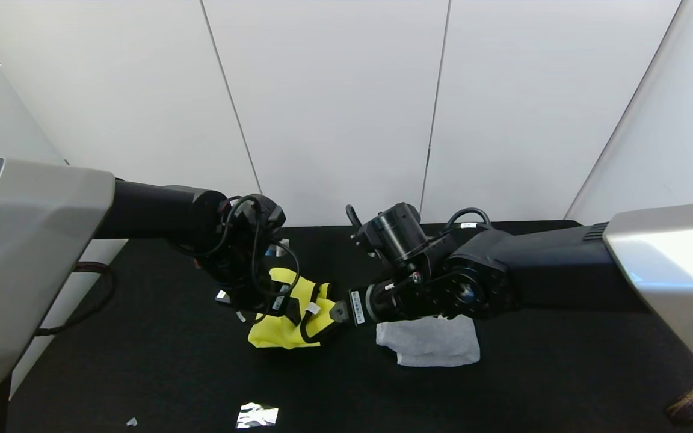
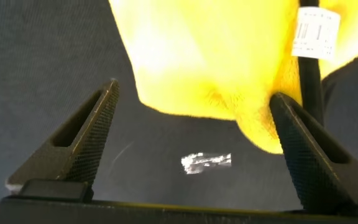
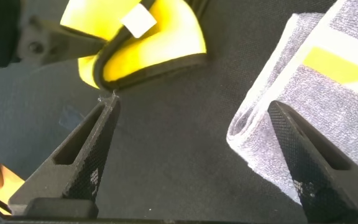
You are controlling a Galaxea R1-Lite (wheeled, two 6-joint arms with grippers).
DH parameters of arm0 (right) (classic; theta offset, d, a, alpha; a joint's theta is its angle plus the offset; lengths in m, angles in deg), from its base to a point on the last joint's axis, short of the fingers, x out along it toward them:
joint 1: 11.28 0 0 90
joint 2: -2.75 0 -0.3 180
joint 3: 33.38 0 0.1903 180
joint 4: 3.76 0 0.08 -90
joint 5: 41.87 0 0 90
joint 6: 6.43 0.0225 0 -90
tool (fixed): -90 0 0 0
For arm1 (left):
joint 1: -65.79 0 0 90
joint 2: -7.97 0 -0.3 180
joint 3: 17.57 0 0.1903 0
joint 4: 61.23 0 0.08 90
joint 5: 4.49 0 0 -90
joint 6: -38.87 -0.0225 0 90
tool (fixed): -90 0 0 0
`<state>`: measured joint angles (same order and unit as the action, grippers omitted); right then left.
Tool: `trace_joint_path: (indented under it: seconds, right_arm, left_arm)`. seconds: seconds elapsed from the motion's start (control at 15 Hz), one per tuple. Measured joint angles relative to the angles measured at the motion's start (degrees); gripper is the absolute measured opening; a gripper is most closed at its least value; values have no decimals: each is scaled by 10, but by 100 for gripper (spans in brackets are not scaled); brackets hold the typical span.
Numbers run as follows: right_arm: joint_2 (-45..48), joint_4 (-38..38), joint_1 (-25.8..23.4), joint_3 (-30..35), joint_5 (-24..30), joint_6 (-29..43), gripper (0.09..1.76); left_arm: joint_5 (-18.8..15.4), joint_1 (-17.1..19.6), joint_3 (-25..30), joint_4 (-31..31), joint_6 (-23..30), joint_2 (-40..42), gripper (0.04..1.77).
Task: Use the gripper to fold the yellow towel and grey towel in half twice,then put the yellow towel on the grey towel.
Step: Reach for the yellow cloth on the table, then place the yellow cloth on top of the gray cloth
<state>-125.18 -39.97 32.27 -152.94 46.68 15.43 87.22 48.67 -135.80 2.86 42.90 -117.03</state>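
The bright yellow microfibre towel with black trim (image 1: 289, 313) sits bunched mid-counter toward the near edge, left gripper (image 2: 194, 140) and right gripper (image 3: 191, 149) both spread wide and gripping nothing, and the folded grey terry towel (image 1: 431, 341) lies just beside it.

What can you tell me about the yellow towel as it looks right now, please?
The yellow towel is a bright, fluffy cloth with thin black edging and a small white tag, bunched in a loose heap on the black table. It sits left of the folded grey towel, apart from it. Both open grippers, left and right, crowd it.
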Motion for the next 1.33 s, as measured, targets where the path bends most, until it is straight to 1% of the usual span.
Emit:
trace_joint_path:
  seconds: [0.07, 0.27, 0.4, 0.6, 0.93, 1.07, 1.2, 1.33]
  right_arm:
    - [0, 0, 1, 1, 0, 1, 171]
    - [-1, 1, 5, 1, 0, 20, 171]
    - [-2, 9, 8, 0, -2, 31, 171]
    - [-2, 46, 8, 8, -1, 39, 171]
    - [-2, 50, 15, 13, -3, 47, 171]
    - [-3, 59, 16, 13, -3, 61, 171]
    - [-6, 78, 17, 5, -6, 80, 171]
    - [-13, 79, 17, -5, -14, 86, 171]
  left_arm:
    - [-7, -1, -1, -1, 3, -1, 172]
    - [-49, 3, -9, -1, 16, 7, 172]
    - [-58, 9, -18, 0, 21, 17, 172]
    - [-59, 20, -27, 0, 21, 30, 172]
    - [-52, 30, -29, -1, 20, 48, 172]
    - [-54, 36, -29, -1, 20, 55, 172]
    - [-54, 40, -30, -1, 20, 59, 172]
    - [-57, 41, -31, -1, 19, 64, 172]
